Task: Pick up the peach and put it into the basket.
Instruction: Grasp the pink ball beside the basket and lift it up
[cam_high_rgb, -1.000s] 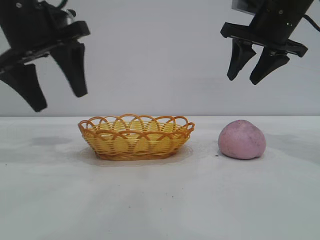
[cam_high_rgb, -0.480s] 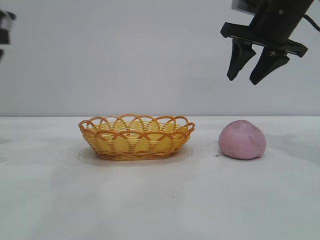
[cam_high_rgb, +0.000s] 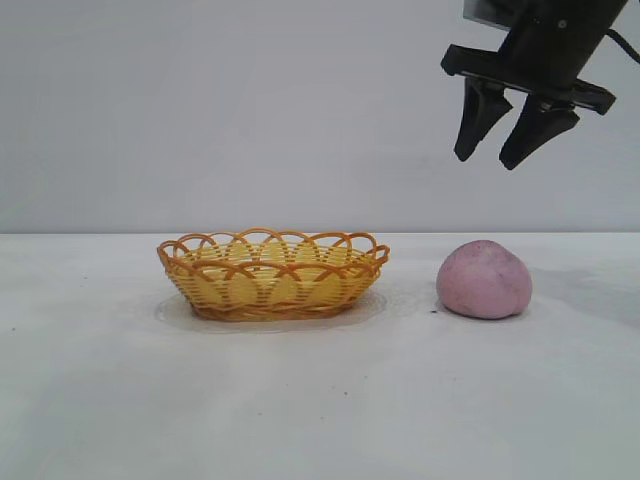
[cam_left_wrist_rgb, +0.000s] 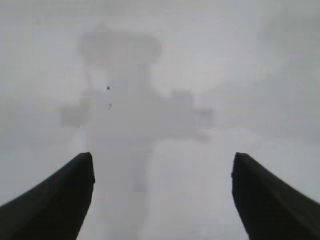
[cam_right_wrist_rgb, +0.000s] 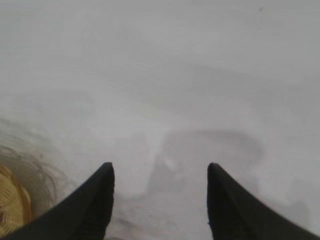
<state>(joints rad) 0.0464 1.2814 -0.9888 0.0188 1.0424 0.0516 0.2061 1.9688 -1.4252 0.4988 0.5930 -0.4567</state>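
Note:
The pink-mauve peach (cam_high_rgb: 484, 279) sits on the white table at the right in the exterior view. The yellow wicker basket (cam_high_rgb: 272, 273) with the orange looped rim stands to its left, apart from it and empty. My right gripper (cam_high_rgb: 496, 160) hangs open high above the peach, fingers pointing down. In the right wrist view the right gripper (cam_right_wrist_rgb: 160, 172) is open over bare table, with an edge of the basket (cam_right_wrist_rgb: 11, 205) at the side; the peach is out of that view. My left gripper (cam_left_wrist_rgb: 162, 165) is open and empty in the left wrist view; it is out of the exterior view.
The white table (cam_high_rgb: 320, 400) runs across the whole exterior view with a plain grey wall behind. The left wrist view shows only bare table with the arm's shadow (cam_left_wrist_rgb: 135, 115) on it.
The left arm, which hung open at the upper left one second ago, has moved out of the exterior view to the left. The right gripper, peach and basket have not moved.

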